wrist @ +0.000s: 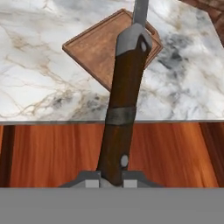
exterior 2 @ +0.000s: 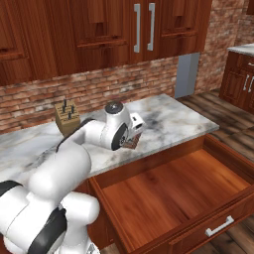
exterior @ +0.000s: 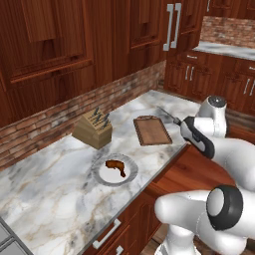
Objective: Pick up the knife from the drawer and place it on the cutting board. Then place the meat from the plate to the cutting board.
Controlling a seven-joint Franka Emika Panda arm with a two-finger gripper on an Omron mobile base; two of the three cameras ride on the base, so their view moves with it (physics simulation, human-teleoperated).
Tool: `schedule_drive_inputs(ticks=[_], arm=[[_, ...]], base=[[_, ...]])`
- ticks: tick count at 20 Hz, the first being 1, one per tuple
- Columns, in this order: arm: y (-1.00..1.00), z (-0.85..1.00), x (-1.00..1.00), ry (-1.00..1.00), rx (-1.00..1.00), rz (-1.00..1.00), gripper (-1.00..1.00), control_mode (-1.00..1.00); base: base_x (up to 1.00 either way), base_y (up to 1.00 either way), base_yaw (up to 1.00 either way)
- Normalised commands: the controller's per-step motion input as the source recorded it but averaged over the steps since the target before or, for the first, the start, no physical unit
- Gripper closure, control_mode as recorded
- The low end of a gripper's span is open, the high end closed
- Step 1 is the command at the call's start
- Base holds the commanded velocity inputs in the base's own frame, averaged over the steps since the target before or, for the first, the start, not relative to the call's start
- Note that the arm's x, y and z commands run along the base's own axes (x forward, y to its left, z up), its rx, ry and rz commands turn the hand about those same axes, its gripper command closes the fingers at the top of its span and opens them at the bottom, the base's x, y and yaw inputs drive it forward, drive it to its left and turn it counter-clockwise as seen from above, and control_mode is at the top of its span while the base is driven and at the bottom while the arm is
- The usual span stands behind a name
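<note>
While the arm reaches out over the front edge of the marble bench, the claw is clamped on the butt of the knife, whose dark wooden handle runs straight away from the hand. In the hand view the handle crosses the bench edge, and its grey bolster and the start of the thin blade lie over the far right part of the cutting board; whether the blade touches the wood cannot be told. From the left base view the blade tip pokes out ahead of the wrist, just beside the board's right edge. The cutting board lies flat on the bench, between the tan knife block and the arm. Nearer the front edge sits the round grey-rimmed plate, with the meat resting on it, well apart from the board. Below the bench the wide drawer stands pulled out, its orange-brown floor bare. Brick backsplash runs behind.
</note>
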Motion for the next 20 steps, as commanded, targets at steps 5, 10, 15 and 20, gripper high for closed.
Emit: schedule_drive_inputs(ticks=[5,10,15,20], arm=[[0.36,0.00,0.43,0.00,0.00,0.06,1.00,-1.00],[0.37,-0.17,0.46,0.04,0.02,0.05,1.00,-1.00],[0.05,-0.34,0.36,0.03,0.04,0.00,1.00,-1.00],[0.08,-0.20,0.41,0.00,0.01,0.00,1.00,-1.00]], base=[[0.00,0.00,0.00],[0.00,0.00,0.00],[0.00,0.00,0.00],[0.00,0.00,0.00]])
